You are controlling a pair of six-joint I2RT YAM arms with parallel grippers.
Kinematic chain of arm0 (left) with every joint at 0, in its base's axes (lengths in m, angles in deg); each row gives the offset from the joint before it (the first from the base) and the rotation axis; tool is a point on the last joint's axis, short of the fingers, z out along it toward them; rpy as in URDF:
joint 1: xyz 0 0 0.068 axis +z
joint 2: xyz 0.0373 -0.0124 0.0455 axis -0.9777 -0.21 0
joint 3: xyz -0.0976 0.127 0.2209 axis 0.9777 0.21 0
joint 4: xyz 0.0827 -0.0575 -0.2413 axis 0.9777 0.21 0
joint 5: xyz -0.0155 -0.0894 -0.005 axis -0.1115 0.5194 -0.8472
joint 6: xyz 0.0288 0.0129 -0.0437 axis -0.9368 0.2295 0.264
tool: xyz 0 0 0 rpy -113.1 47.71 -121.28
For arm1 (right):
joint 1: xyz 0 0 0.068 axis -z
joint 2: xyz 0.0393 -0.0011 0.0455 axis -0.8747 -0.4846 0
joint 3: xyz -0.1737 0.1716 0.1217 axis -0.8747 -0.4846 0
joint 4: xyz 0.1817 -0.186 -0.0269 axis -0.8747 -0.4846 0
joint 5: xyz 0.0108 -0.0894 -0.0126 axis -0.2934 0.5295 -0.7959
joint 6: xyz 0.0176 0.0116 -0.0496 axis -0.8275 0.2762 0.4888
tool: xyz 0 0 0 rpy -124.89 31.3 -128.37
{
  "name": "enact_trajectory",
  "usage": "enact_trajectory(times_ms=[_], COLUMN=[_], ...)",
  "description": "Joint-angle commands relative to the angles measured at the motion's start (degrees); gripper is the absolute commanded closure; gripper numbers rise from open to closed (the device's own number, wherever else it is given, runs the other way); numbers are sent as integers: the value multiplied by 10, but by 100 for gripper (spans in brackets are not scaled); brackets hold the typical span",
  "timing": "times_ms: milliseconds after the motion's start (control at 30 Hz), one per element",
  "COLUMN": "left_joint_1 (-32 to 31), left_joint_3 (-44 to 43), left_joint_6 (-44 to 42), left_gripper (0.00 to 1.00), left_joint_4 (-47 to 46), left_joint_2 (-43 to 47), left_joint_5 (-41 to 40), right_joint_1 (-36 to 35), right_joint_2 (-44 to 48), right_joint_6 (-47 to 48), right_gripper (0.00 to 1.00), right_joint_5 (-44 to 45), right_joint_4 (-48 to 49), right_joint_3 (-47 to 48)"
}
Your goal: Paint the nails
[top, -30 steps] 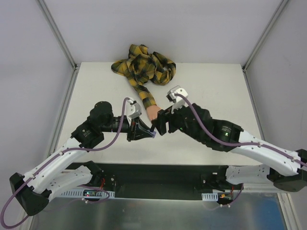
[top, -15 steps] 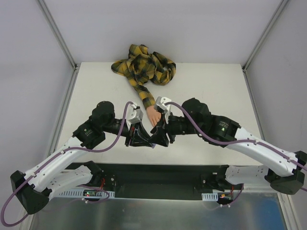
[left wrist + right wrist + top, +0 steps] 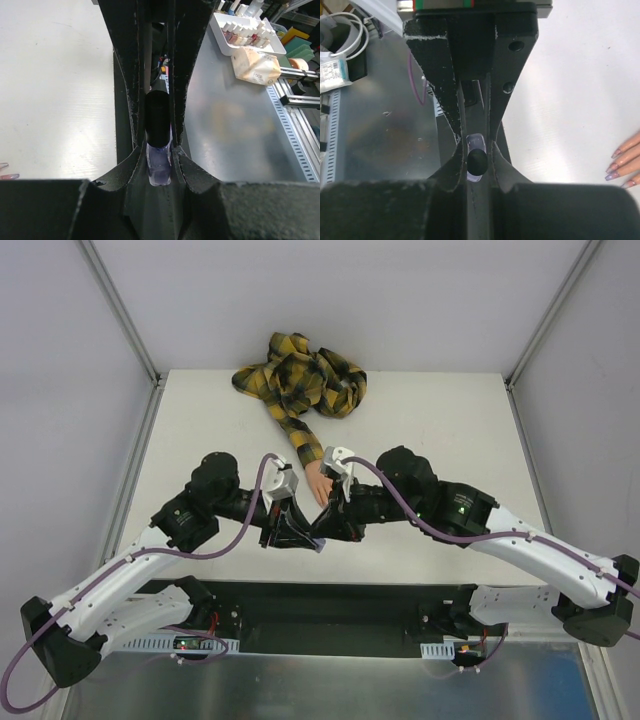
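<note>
A small purple glass bottle [image 3: 160, 167] with a black cap [image 3: 158, 120] is held just in front of the mannequin hand [image 3: 320, 484]. My left gripper [image 3: 159, 156] [image 3: 290, 530] is shut on the glass body. Facing it, my right gripper [image 3: 477, 150] [image 3: 335, 520] is shut on the cap [image 3: 477, 161]. The pinkish-purple nails [image 3: 615, 167] tip the peach fingers at the right edge of the right wrist view. Two nails [image 3: 7, 176] show at the left edge of the left wrist view. The yellow-black plaid sleeve [image 3: 298, 380] lies bunched at the table's far side.
The white table [image 3: 450, 430] ends just below the grippers at a black rail. Beyond it on the metal bench stand a white tray [image 3: 220, 37] of several polish bottles and a tan packet [image 3: 256, 67]. White cable [image 3: 347, 30] lies on the bench.
My right gripper swung left and down to the bottle and shut on its cap. The left gripper kept its hold on the bottle and barely moved.
</note>
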Motion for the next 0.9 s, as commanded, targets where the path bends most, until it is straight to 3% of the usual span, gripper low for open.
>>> enact_trajectory(times_ms=[0,67,100,133,200,233,367,633,733,767,867], left_joint_1=[-2,-1,0,1,3,2,1,2,3,2,2], left_joint_3=[-14,-3,-2,2,12,14,22,18,16,16,14], left_joint_6=[-8,-4,-4,-7,-13,-14,-8,-5,-6,-7,-11], left_gripper=[100,100,100,100,100,100,100,100,79,62,45], left_joint_4=[-19,-7,-2,4,8,7,-1,-5,-5,-6,-4], left_joint_2=[33,48,63,70,87,92,105,106,105,104,101], left_joint_5=[-188,-333,-409,-505,-561,-570,-564,-523,-497,-485,-470], right_joint_1=[-13,-51,-74,-103,-163,-175,-180,-167,-164,-163,-155], right_joint_2=[0,-16,-27,-39,-85,-100,-140,-105,-97,-96,-87], right_joint_6=[-24,-46,-80,-118,-175,-179,-163,-162,-164,-164,-163], right_gripper=[100,100,100,100,100,100,100,100,100,100,100], right_joint_5=[74,174,360,470,648,671,670,623,613,615,613], right_joint_4=[43,57,49,37,28,32,43,61,64,64,64], right_joint_3=[-7,-2,9,23,54,64,110,97,92,90,83])
